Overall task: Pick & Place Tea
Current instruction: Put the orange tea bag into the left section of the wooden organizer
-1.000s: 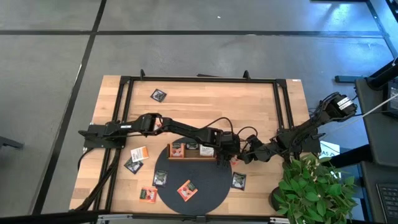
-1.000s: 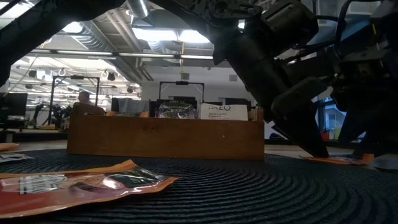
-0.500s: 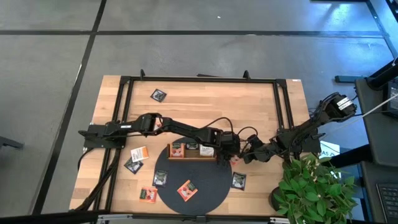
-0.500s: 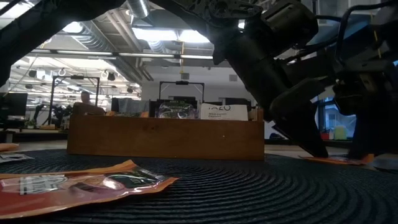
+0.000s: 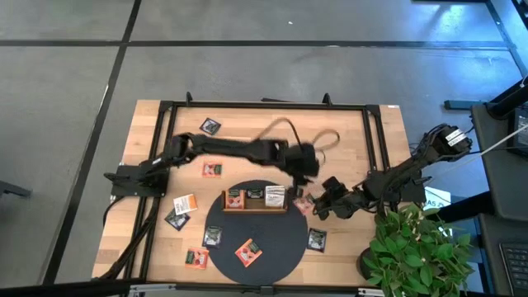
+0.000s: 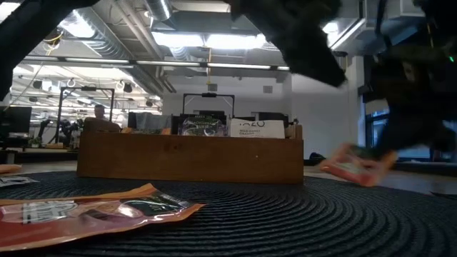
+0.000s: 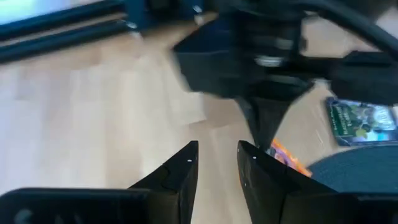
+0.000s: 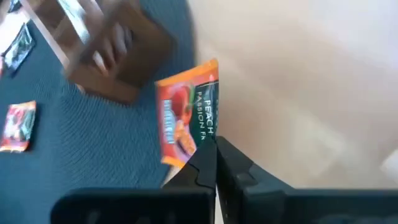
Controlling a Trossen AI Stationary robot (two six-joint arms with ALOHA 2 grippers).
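The right pincer (image 8: 214, 163) is clamped on the lower edge of an orange-red tea sachet (image 8: 186, 112), whose green panel reads "PEACH" above a second line that starts "PASSION F" and runs out of legibility. The sachet stands tilted up from the pincer, lifted over the boundary between the round dark mat (image 8: 93, 143) and the bare wooden counter (image 8: 298, 81), just beside the end of the brown wooden tray (image 8: 118, 59). In the high view the right pincer (image 5: 318, 206) sits at the tray's right end with the sachet (image 5: 302, 204) showing as a small orange patch between pincer and tray (image 5: 256, 208). From table-top height the same sachet (image 6: 355, 164) hangs clear of the mat (image 6: 285, 221), right of the tray (image 6: 189, 158).

The left pincer (image 5: 304, 161) is above the counter (image 5: 346, 140), behind the tray and apart from it; its fingers (image 7: 180, 177) stand slightly parted with nothing between them.

Several sachets stand upright in the tray, among them a black one (image 6: 203, 126) and a white one (image 6: 257, 128) whose print cannot be read. Another orange-red sachet (image 6: 93, 210) lies flat on the mat in the foreground. More lie scattered: a black one (image 5: 210, 126) near the counter's far edge, an orange one (image 5: 212, 169) on the wood left of the tray, a white one with orange marks (image 5: 185, 203), a dark one (image 5: 176, 219) beside it, a dark one (image 5: 213, 237) and an orange one (image 5: 247, 251) on the mat, an orange one (image 5: 195, 258) near the front edge, and a dark one (image 5: 316, 239) off the mat's right side.
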